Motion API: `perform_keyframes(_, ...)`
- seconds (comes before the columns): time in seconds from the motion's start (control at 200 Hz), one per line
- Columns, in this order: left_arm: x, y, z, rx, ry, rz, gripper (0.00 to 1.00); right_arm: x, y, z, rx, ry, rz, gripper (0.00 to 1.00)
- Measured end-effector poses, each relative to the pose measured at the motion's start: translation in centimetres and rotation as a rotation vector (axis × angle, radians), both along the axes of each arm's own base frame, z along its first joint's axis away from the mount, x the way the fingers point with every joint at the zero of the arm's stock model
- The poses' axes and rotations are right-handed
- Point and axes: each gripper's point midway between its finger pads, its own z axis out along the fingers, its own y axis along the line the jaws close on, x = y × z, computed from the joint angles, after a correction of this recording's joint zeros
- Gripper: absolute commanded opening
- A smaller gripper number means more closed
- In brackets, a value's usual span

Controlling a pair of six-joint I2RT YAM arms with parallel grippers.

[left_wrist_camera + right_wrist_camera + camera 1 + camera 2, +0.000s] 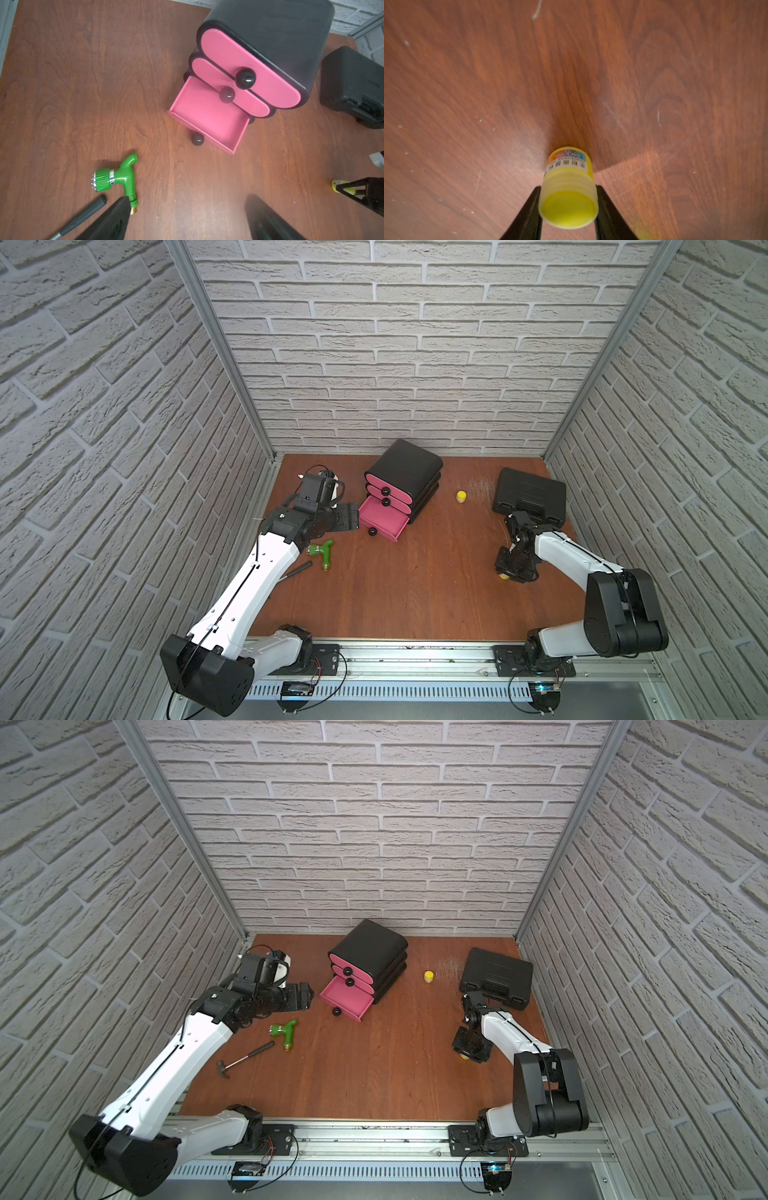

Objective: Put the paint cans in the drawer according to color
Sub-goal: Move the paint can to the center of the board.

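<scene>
A yellow paint can (pixel 568 193) sits on the table between the fingers of my right gripper (pixel 568 190), which is closing on it by the lid end. In both top views only a sliver of this can (pixel 504 576) shows under the right gripper (pixel 509 571). A second yellow paint can (pixel 461 496) stands free to the right of the drawer cabinet (pixel 405 472). Its bottom pink drawer (pixel 207 116) is pulled out, and the part that shows is bare. The two upper drawers are closed. My left gripper (pixel 188 200) hovers open just left of the pulled-out drawer, holding nothing.
A green hose nozzle (pixel 324 551) and a small hammer (pixel 241 1054) lie on the table near my left arm. A flat black case (pixel 530 493) lies at the back right, just behind my right arm. Brick walls close in the table on three sides.
</scene>
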Motion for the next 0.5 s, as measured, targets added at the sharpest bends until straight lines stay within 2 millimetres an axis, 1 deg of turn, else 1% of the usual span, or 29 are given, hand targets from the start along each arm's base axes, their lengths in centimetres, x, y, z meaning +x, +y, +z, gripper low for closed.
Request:
perform_keyframes(0.085, 0.0, -0.1, 0.3, -0.011, -0.011, -0.007, 0.84, 0.0, 0.8, 0.0, -0.002, 0.000, 0.043, 0.30)
perform_keyframes(0.155, 0.0, -0.2, 0.4, -0.015, -0.013, -0.010, 0.81, -0.1, 1.5, 0.2, -0.008, 0.001, 0.086, 0.30)
perform_keyframes(0.235, -0.1, -0.3, 0.3, -0.019, -0.011, -0.013, 0.78, 0.4, 2.8, 0.7, -0.018, -0.013, 0.147, 0.30)
perform_keyframes(0.335, -0.1, -0.3, 0.1, -0.026, -0.002, -0.009, 0.75, 1.6, 5.3, 1.5, -0.025, -0.041, 0.251, 0.30)
perform_keyframes(0.5, -0.4, 0.4, -1.4, -0.048, 0.045, 0.039, 0.72, 2.8, 10.9, 1.6, -0.039, -0.057, 0.461, 0.30)
